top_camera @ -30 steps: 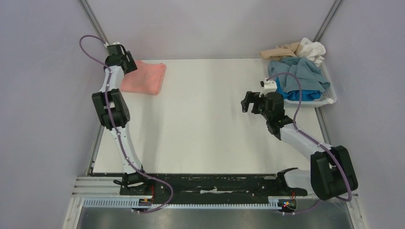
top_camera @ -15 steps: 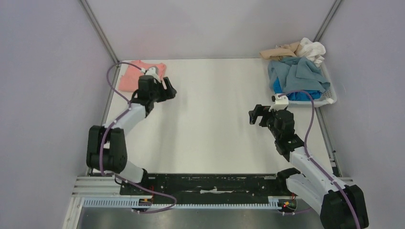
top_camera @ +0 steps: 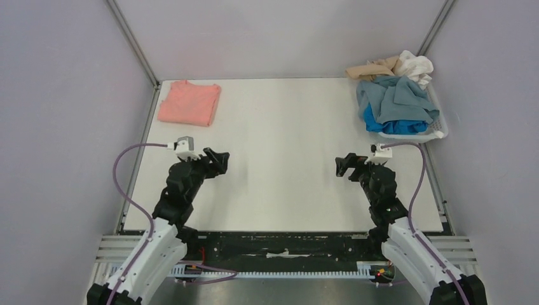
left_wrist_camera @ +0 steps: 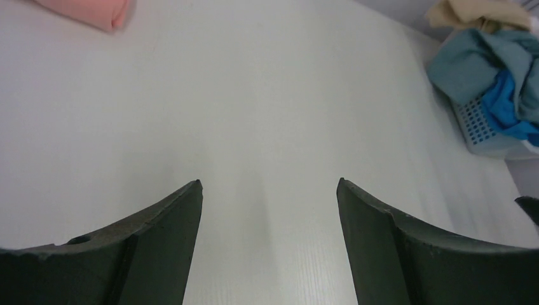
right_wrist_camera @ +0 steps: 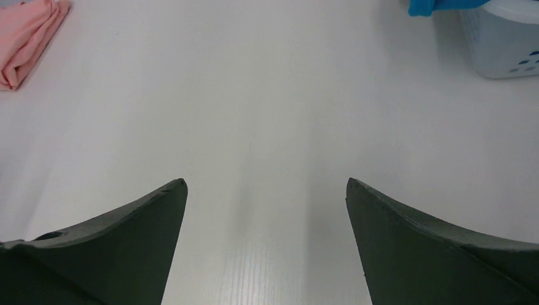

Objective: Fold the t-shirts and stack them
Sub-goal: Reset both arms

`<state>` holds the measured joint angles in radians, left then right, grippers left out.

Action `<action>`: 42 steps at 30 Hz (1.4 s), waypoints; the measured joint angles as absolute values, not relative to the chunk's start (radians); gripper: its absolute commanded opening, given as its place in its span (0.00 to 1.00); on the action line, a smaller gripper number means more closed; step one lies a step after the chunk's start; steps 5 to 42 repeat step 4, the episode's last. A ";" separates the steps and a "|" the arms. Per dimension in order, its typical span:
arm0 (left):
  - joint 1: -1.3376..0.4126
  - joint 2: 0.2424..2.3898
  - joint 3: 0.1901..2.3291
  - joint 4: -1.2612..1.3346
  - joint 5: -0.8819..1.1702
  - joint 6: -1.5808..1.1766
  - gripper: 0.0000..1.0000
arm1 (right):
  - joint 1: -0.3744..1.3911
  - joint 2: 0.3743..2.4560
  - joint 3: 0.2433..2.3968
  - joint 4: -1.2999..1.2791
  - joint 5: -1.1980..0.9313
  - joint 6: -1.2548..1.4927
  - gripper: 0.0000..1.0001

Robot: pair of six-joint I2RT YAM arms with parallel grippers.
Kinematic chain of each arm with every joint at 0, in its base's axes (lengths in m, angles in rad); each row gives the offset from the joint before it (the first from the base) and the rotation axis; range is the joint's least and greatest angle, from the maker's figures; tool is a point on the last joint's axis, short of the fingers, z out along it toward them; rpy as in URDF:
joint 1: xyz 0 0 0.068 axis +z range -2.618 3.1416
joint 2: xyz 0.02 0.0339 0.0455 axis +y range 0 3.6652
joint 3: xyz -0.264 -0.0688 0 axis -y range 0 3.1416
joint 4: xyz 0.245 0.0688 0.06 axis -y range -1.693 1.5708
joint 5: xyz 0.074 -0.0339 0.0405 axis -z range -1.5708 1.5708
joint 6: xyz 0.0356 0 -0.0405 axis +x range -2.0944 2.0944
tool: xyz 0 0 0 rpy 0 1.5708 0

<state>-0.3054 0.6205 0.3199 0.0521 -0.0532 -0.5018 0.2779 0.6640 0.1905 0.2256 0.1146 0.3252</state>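
Top external view: the left hand (top_camera: 218,160) and the right hand (top_camera: 345,165) hang over the near half of the tabletop (top_camera: 286,127), well apart, each with its fingers spread. Open white surface runs between them and on to the far edge. The folded salmon-pink t-shirt (top_camera: 189,103) lies in the far left corner, just beside the left edge. The white basket (top_camera: 440,131) sits at the far right corner along the right edge. It holds a grey-blue t-shirt (top_camera: 397,98) over a bright blue t-shirt (top_camera: 394,127), with a beige t-shirt (top_camera: 372,68) and a white t-shirt (top_camera: 416,65) heaped at its far end. Pale grey walls (top_camera: 63,127) close the left, far and right sides. Left wrist view: the dark fingers (left_wrist_camera: 152,248) stand wide apart above open tabletop, with the salmon-pink t-shirt at upper left and the basket at upper right. Right wrist view: the fingers (right_wrist_camera: 438,248) are equally spread, with the salmon-pink t-shirt at upper left and a basket corner at upper right.
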 measured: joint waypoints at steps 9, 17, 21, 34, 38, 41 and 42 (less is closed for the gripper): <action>-0.305 0.497 0.309 0.054 -0.094 -0.504 0.83 | 0.278 0.611 0.152 0.262 0.140 0.337 0.98; -0.305 0.497 0.309 0.054 -0.094 -0.504 0.83 | 0.278 0.611 0.152 0.262 0.140 0.337 0.98; -0.305 0.497 0.309 0.054 -0.094 -0.504 0.83 | 0.278 0.611 0.152 0.262 0.140 0.337 0.98; -0.305 0.497 0.309 0.054 -0.094 -0.504 0.83 | 0.278 0.611 0.152 0.262 0.140 0.337 0.98; -0.305 0.497 0.309 0.054 -0.094 -0.504 0.83 | 0.278 0.611 0.152 0.262 0.140 0.337 0.98; -0.305 0.497 0.309 0.054 -0.094 -0.504 0.83 | 0.278 0.611 0.152 0.262 0.140 0.337 0.98; -0.305 0.497 0.309 0.054 -0.094 -0.504 0.83 | 0.278 0.611 0.152 0.262 0.140 0.337 0.98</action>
